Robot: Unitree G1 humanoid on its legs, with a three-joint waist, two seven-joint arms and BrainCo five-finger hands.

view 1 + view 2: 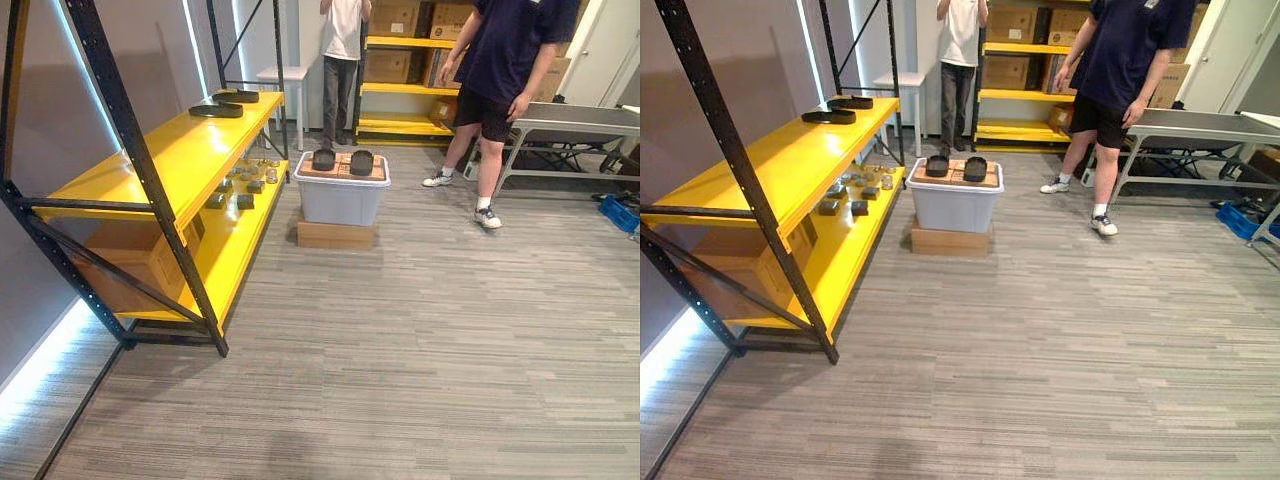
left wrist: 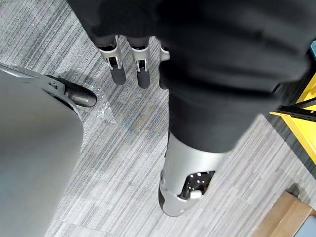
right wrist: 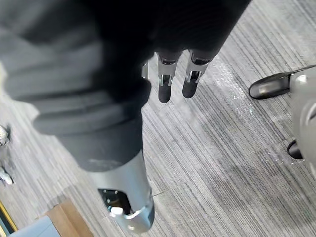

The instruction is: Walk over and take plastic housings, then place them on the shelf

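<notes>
Two black plastic housings (image 1: pixel 323 159) (image 1: pixel 361 162) lie side by side on the cardboard-covered top of a grey bin (image 1: pixel 340 200), which stands on a low wooden block a few steps ahead. To the left runs the yellow shelf (image 1: pixel 180 155) with black posts. Two more black housings (image 1: pixel 217 110) (image 1: pixel 236 96) rest at the far end of its upper board. My left hand (image 2: pixel 117 66) hangs over the carpet with straight fingers and holds nothing. My right hand (image 3: pixel 164 85) hangs the same way, open and empty.
Small parts (image 1: pixel 243 183) lie on the shelf's lower board, with a cardboard box (image 1: pixel 140 262) at its near end. A person in dark shorts (image 1: pixel 500 90) stands right of the bin by a grey table (image 1: pixel 580 120). Another person (image 1: pixel 342 60) stands behind. A blue crate (image 1: pixel 620 212) sits far right.
</notes>
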